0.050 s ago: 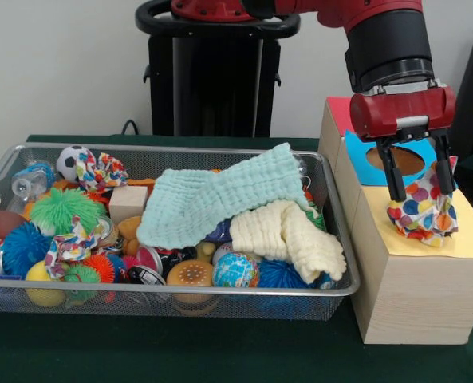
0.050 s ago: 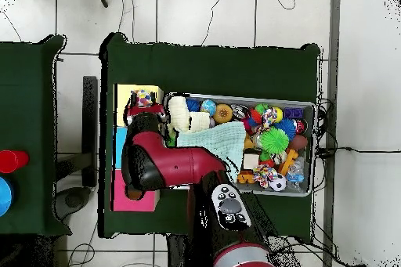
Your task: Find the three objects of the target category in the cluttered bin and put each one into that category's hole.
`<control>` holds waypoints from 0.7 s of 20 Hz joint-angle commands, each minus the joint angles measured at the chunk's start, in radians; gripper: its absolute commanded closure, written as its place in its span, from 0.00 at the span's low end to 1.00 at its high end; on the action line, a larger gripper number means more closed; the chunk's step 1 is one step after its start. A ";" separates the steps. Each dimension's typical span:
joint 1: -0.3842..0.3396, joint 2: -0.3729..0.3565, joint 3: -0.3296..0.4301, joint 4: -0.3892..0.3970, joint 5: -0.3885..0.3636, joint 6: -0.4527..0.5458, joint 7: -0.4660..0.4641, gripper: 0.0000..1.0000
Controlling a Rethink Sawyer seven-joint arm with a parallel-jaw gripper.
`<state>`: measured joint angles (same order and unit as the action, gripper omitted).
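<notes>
With a polka-dot cloth bundle (image 1: pixel 422 209) between its open fingers, the gripper (image 1: pixel 418 187) hangs at the right of the frame, over the yellow top of the wooden box (image 1: pixel 415 299). I judge this piece is nearly delivered. In the wire bin (image 1: pixel 220 299), two similar dotted cloths (image 1: pixel 100 169) remain at the left, so probably most of the work is left.

The pincer (image 1: pixel 418 185) is open around a polka-dot cloth (image 1: pixel 422 211) over the yellow panel (image 1: pixel 469 231) of the wooden box (image 1: pixel 411 295), right of the wire bin (image 1: pixel 336 231).
</notes>
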<state>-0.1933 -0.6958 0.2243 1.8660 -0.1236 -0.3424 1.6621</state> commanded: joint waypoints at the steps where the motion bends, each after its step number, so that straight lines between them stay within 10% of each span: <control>1: -0.026 0.038 0.032 -0.014 0.046 -0.031 0.247 0.00; 14: -0.041 0.039 0.054 -0.003 0.029 -0.036 0.256 0.00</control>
<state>-0.2018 -0.6952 0.2242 1.8660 -0.1236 -0.3424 1.6621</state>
